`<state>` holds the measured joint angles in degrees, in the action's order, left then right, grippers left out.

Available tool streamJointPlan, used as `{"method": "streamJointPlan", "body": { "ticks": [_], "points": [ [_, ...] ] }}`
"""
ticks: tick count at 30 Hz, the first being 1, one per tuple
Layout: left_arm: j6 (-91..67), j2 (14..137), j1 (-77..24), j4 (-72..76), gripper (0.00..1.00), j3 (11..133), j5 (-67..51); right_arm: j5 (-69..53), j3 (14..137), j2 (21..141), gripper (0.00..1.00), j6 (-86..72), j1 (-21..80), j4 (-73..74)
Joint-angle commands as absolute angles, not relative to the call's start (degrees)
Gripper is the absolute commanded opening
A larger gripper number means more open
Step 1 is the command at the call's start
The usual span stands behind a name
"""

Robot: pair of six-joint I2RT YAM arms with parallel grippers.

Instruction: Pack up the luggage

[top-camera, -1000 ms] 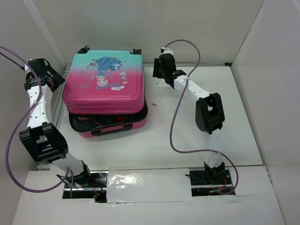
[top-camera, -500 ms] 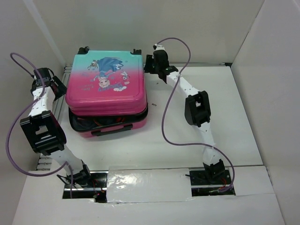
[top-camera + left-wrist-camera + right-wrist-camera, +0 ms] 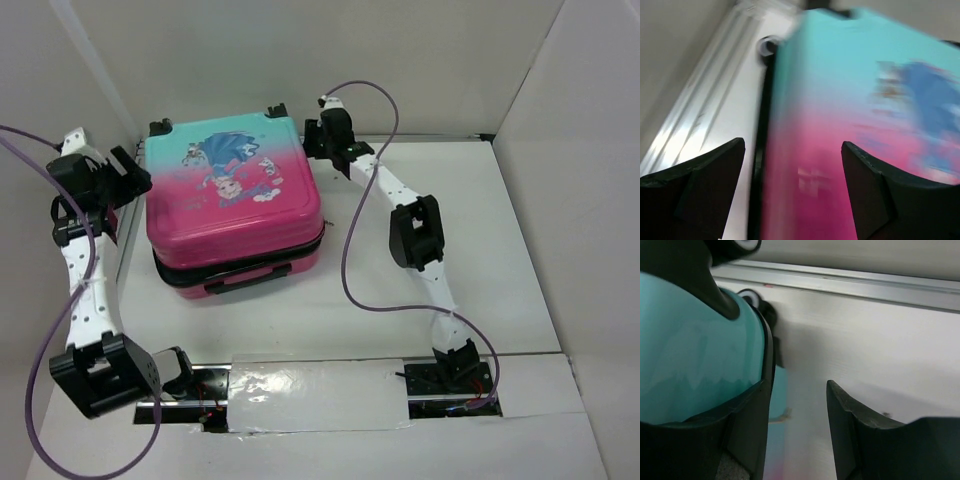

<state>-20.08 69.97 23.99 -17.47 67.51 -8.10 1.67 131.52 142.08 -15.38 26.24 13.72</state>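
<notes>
Top view, luggage: The luggage (image 3: 245, 275) is pictured at the far left of the desk (image 3: 480, 250). Its pink-and-teal lid (image 3: 230, 180) is now lowered onto the base, where a second ago it was held ajar over a dark gap. The case has also been turned slightly.
Top view, hands: The left hand (image 3: 125, 180) has been brought in against the case's left side. The right hand (image 3: 318, 135) is set at its far right corner.
Left wrist view: The left hand (image 3: 792, 190) is shown open, jaws wide. The blurred shell edge is framed between them, and contact cannot be told.
Right wrist view: The right hand (image 3: 795, 435) is seen with jaws parted and nothing held. Bare desk is visible in the gap. One finger lies just beside the teal corner, near a black wheel (image 3: 755, 300).
Meaning: The closing step is judged nearly done. A dark seam is seen along the front, so fastening is likely outstanding.
</notes>
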Motion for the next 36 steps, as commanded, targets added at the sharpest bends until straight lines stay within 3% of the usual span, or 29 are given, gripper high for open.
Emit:
{"method": "streamJointPlan", "body": {
  "ticks": [1, 11, 20, 31, 36],
  "points": [
    [-22.3, 66.5, 21.2, -16.9, 0.9, 69.6, -17.1, -5.5, 130.3, 138.9, 0.57, -17.6, 36.7, 10.1],
    [-28.2, 61.8, 23.1, -22.7, 0.94, 60.6, 0.3, -0.6, 125.8, 136.9, 0.57, -18.3, 38.9, 13.4],
    [-28.1, 71.4, 28.4, -30.3, 0.97, 75.1, 12.6, -2.6, 119.2, 132.7, 0.58, -19.5, 33.6, 11.9],
    [-27.4, 82.0, 35.7, -29.1, 0.98, 79.6, 12.4, -3.2, 119.8, 132.7, 0.56, -18.4, 30.1, 12.4],
    [-27.4, 86.9, 35.7, -25.7, 0.94, 74.9, 8.9, -3.8, 120.3, 133.8, 0.56, -18.4, 29.5, 12.4]
  ]
}}
